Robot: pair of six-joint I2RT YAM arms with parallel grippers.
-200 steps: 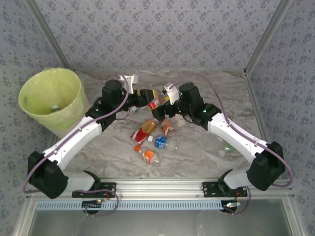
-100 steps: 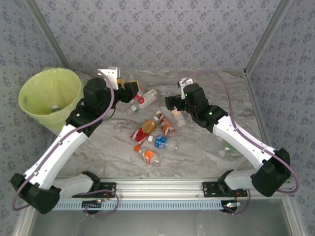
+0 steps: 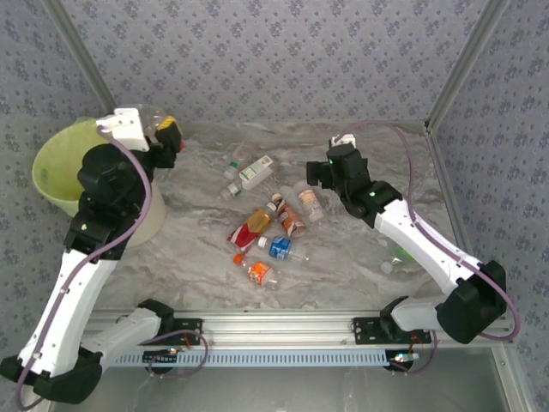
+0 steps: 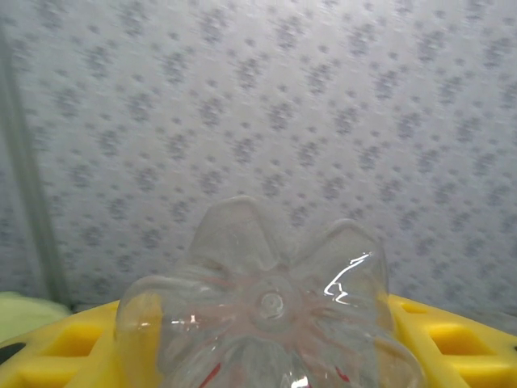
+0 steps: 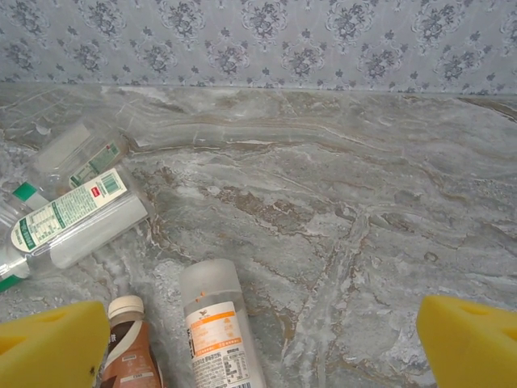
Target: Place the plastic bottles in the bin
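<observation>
Gripping clear bottle (image 4: pixel 266 303), left end effector (image 3: pixel 165 137) raised by bin (image 3: pixel 50 167), right end effector (image 3: pixel 314 174) open

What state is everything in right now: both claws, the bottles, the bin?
left gripper: shut on the held bottle, near the bin
held bottle: clamped between yellow pads
right gripper: open, empty
loose bottles: lying on the table, on their sides
bin: upright, lined
</observation>
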